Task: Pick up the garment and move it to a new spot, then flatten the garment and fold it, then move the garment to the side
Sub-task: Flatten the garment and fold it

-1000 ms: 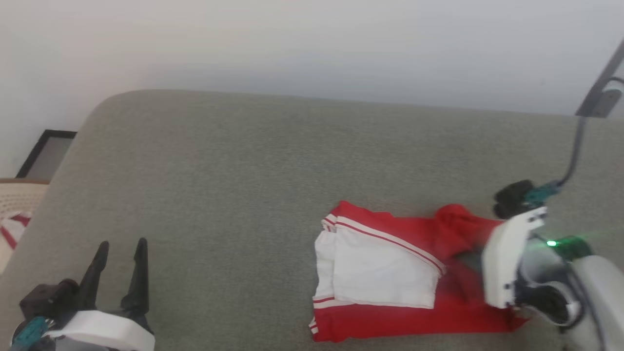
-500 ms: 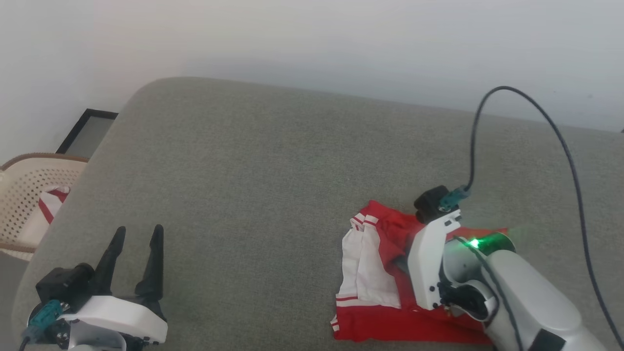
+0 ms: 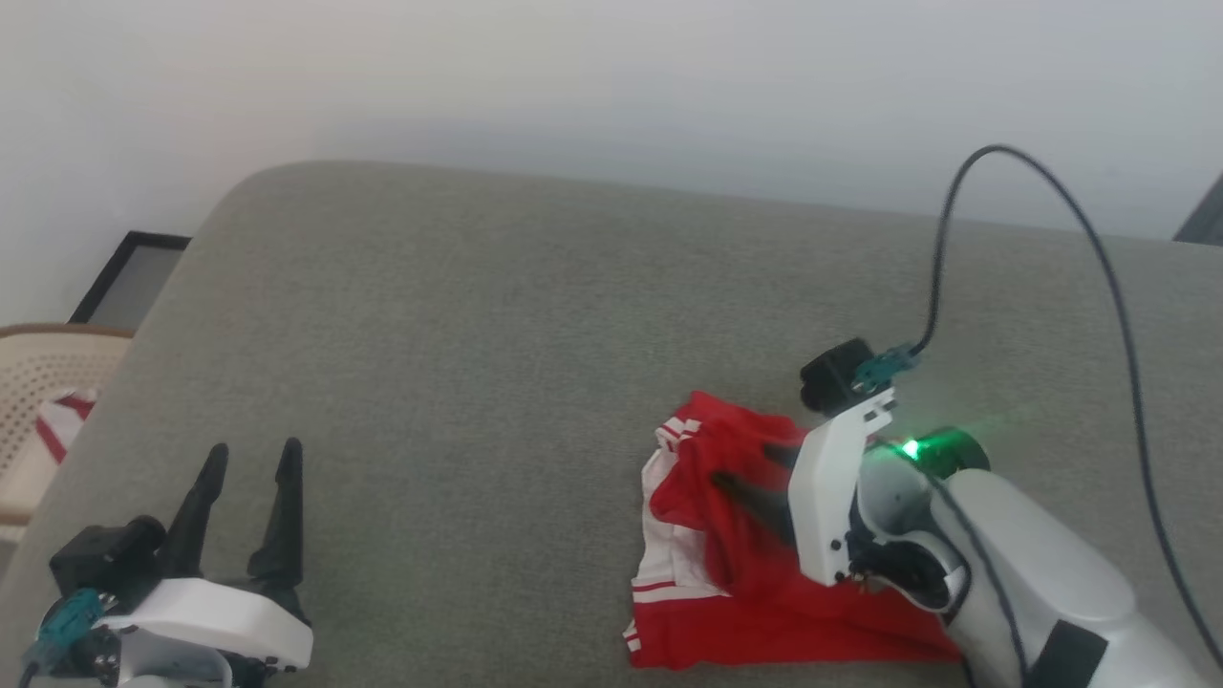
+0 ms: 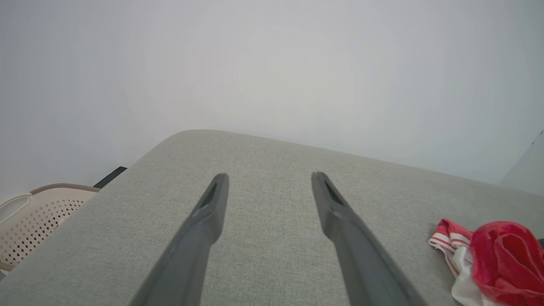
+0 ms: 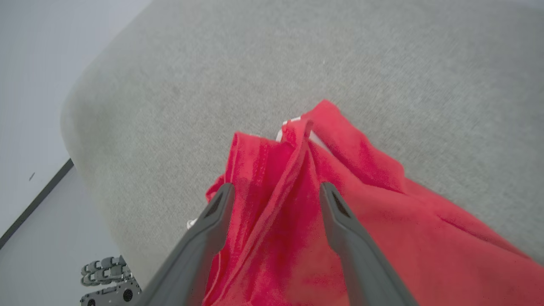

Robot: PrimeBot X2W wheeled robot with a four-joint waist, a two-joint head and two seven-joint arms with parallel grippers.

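Since a second ago, the red body of the garment [image 3: 740,583] has been carried leftward over the white sleeves, which are now mostly covered, and the right gripper [image 3: 740,463] has been opened. The head camera has also shifted between the pictures.

In the right wrist view the right gripper [image 5: 276,187] is seen with its fingers [image 5: 340,225] spread wide. A raised ridge of the garment [image 5: 382,221] runs between them but is not pinched. The garment lies directly under and just ahead of these fingers, in a loose heap towards the near right of the grey upholstered surface [image 3: 478,315]. Its striped hem runs near to far along the left side.

The left gripper [image 3: 254,449] is held with fingers wide and nothing between them. It is well apart from the garment [image 4: 501,250], which lies far to its right. The right arm is thus much the nearer, and any further fold or sideways move is judged to fall to it.

The surface is otherwise bare cloth. A pale wall [image 3: 573,76] stands behind it, and a perforated basket [image 3: 57,382] beside its left end.
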